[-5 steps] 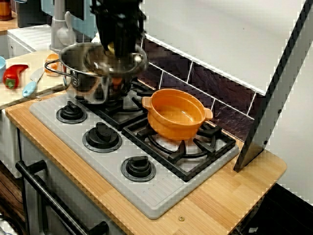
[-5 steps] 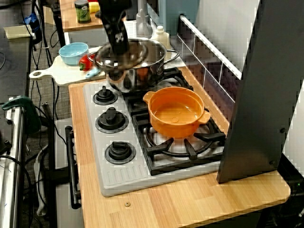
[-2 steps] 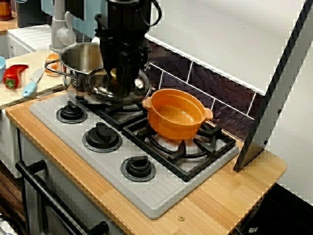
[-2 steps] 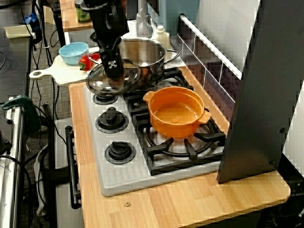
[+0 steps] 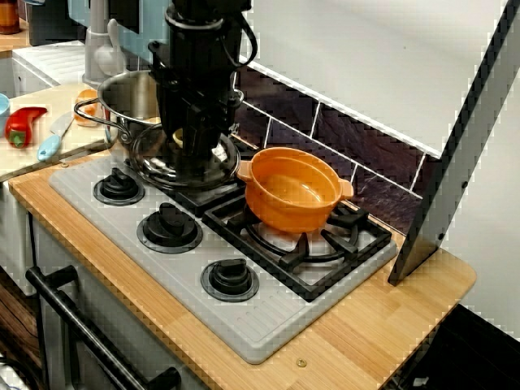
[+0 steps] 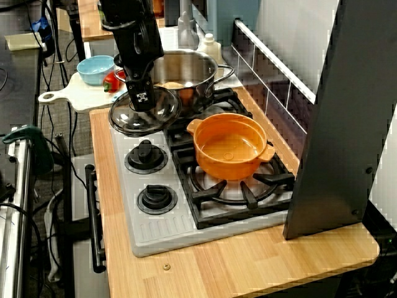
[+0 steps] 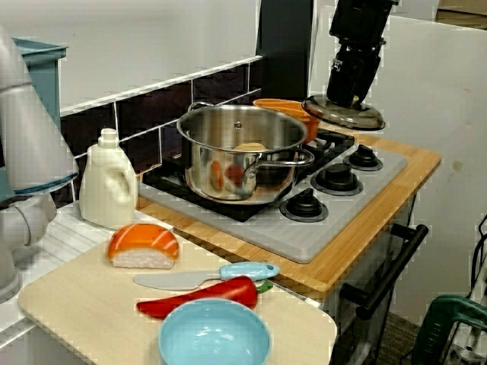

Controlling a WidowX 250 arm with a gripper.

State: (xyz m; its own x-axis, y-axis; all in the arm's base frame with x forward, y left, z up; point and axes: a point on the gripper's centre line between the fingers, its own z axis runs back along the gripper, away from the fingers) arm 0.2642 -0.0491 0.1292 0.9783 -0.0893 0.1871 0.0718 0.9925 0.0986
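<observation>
just beside the shiny steel pot, over the middle control knob of the grey gas stove, hangs the round glass lid with a metal rim. being round, it has no long axis; it lies close to level, dome and knob upward, rim downward. in the view from the cutting board side its rim shows above the stove's knobs, not resting on them. in the view from high at the stove's end its far edge overlaps the pot's wall - whether the two touch i cannot tell.

the black tool comes down on the lid from straight above. its fingers are drawn in narrow on the lid's centre knob, which they mostly hide - gripping the lid there.

the orange pot with two small handles stands on the next burner grate, just beside the lid. the stove sits in a pale wooden surface. past the steel pot a light cutting board carries a piece of toy salmon sushi, a blue-handled knife, a red pepper and a light blue bowl, with a white jug-shaped bottle behind.
</observation>
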